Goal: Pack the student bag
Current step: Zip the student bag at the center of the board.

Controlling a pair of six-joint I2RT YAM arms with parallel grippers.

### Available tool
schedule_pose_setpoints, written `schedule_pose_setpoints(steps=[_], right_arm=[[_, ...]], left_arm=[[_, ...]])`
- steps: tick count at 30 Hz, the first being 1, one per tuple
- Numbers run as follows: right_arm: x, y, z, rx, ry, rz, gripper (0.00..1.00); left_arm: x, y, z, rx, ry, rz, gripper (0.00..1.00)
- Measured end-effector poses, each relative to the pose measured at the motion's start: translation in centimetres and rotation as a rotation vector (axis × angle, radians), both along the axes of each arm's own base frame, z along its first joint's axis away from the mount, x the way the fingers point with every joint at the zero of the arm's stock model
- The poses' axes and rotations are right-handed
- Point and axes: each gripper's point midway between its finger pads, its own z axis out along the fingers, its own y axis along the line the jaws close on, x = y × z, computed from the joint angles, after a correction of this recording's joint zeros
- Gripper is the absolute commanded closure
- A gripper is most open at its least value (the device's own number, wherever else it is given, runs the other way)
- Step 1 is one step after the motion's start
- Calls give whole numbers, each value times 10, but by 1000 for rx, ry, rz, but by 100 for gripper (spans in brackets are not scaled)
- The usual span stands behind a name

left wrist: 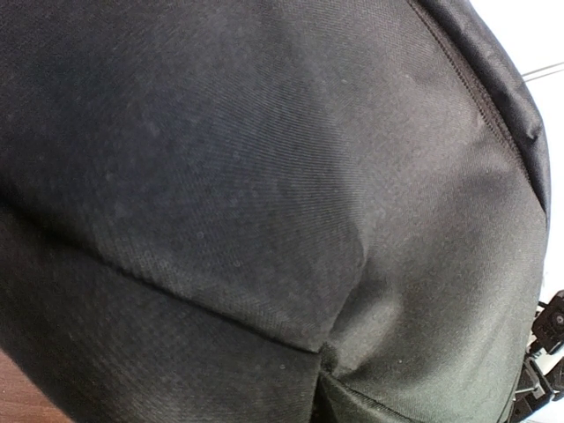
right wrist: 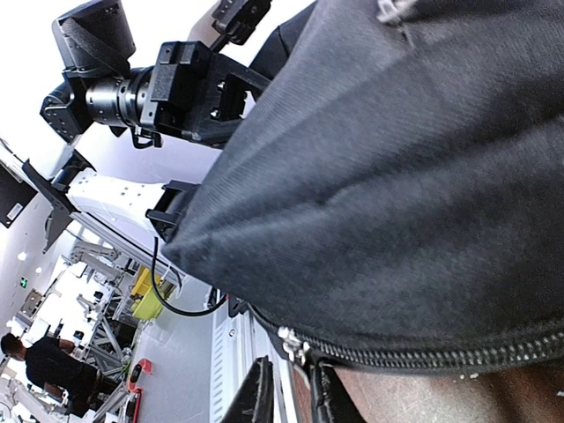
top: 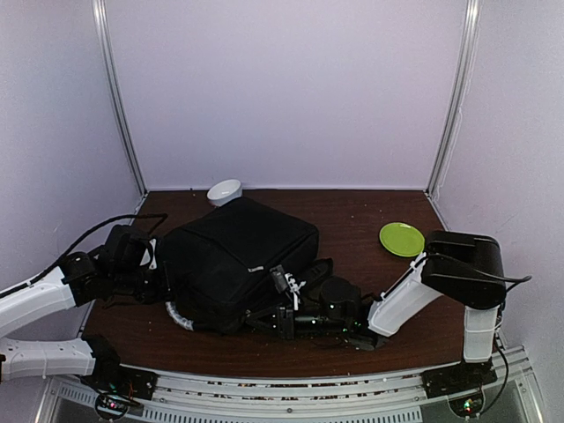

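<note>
Taking the black bag (top: 236, 260) as the landmark, the nearest thing is the right gripper (top: 280, 324), lying low against the bag's near edge. In the right wrist view its 2 fingers (right wrist: 258, 395) stand close together just below the zipper (right wrist: 423, 355), whose metal end (right wrist: 291, 342) sits right above them. Whether they pinch the pull or only fabric is not settled by the pictures; they look nearly closed.

At the bag's left side the left gripper (top: 157, 264) presses against the cloth. Its own camera shows only black fabric (left wrist: 264, 211), so the state of its fingers cannot be told, though it seems to steady the bag.

The bag itself lies flat at the middle of the table (top: 352, 211), looking full. The zipper teeth in view appear meshed, which would fit either a bag about to be opened or one just zipped closed.

To work the zipper well, the right arm should draw along the line of the teeth, not across them, while the left arm holds the cloth taut.

Beyond the bag to the right lies a green plate (top: 402, 239); just behind the bag sits a white bowl (top: 225, 191).
</note>
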Motion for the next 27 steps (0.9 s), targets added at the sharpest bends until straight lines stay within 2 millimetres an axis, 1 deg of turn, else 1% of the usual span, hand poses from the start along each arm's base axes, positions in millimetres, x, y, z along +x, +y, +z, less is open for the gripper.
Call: schedule_pose_setpoints(steps=[3,7,16,27], right_arm=[[0,0,3,10,-1,0,77],[0,0,2,10,-1,0,74],[-2,1,1,3,2,5,78],[-2,7,-5,-38,11,8,79]], left_arm=[[0,0,0,0,0,-1,100],[0,0,0,-1,1,-1,100],[0,0,0,-1,1,-2,100],[0,0,0,-2,1,-2,100]])
